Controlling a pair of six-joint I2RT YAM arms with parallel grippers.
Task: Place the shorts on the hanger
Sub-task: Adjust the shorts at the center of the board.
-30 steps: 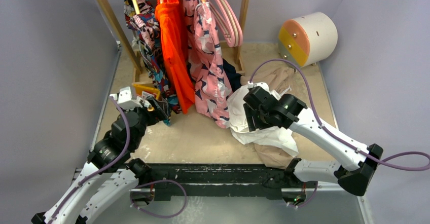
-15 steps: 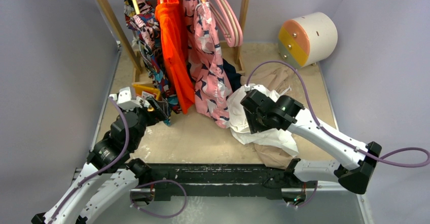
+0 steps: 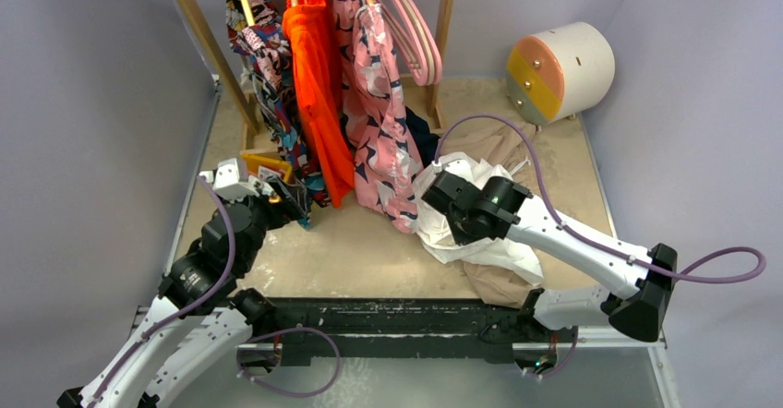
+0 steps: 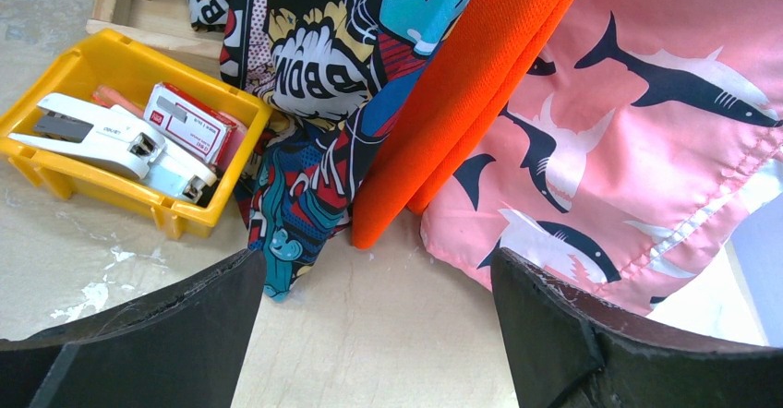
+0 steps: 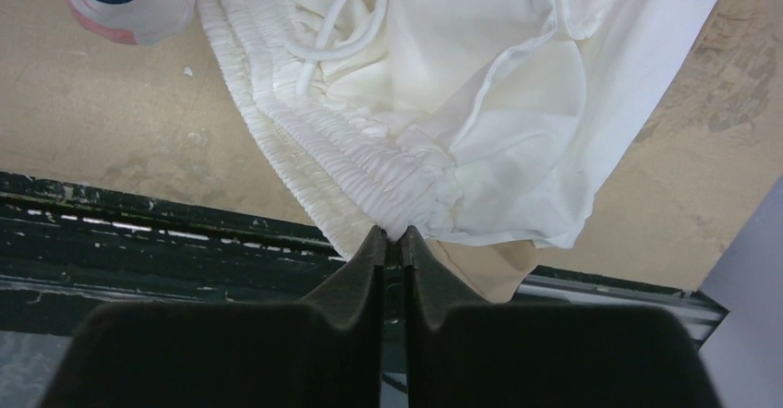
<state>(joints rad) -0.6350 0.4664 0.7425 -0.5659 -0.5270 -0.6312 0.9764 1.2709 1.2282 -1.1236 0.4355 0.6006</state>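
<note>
Right wrist view: my right jaws pinch the gathered waistband of the shorts [image 5: 480, 85], a firm edge to lift by;
Shorts: heaped on the worktop [image 3: 360, 251], partly over a beige garment [image 3: 499, 283];
Left jaws: spread wide, holding nothing, facing the hanging clothes [image 4: 646, 103];
Hanger [image 3: 420, 39]: up on the rack [image 3: 194, 20], apart from the shorts

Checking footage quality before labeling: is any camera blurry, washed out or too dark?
Top external: evenly lit, sharp, no glare. Left wrist: crisp; the left gripper reads dark. Right wrist: the shorts are bright, folds legible; the right gripper is near black.
</note>
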